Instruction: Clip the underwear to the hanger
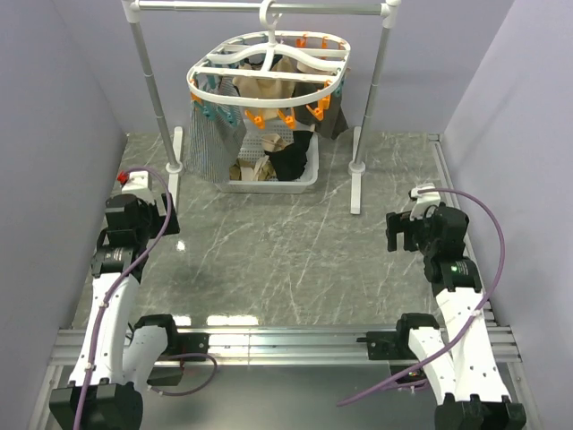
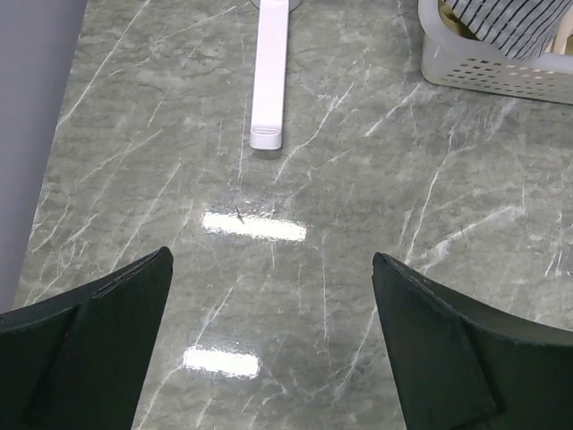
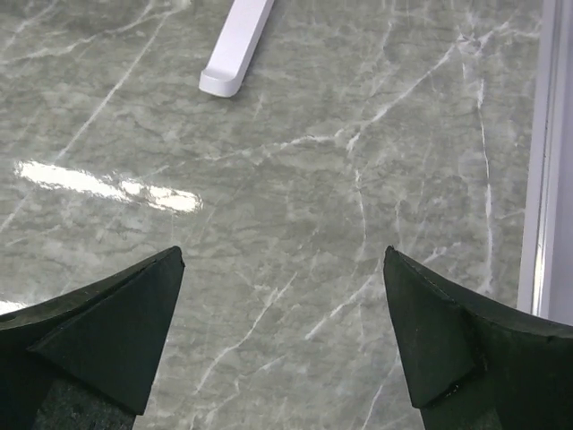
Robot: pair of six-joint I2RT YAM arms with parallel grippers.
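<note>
While both arms move over the sides of the surface, the top view shows the underwear (image 1: 291,163) lying in the white basket (image 1: 269,186) at the far side of the surface (image 1: 269,260). It is directly under the hanger (image 1: 269,64) and well apart from the left arm (image 1: 116,269) and the right arm (image 1: 457,287).

In the left wrist view the jaws stand wide open and hold nothing; a stand foot (image 2: 267,81) lies ahead.

In the right wrist view the jaws are also wide open and empty.

I think the beige garments (image 1: 260,166) may come up together with the underwear, because they lie mixed. The freely hanging hanger may also swing away when pushed.
</note>
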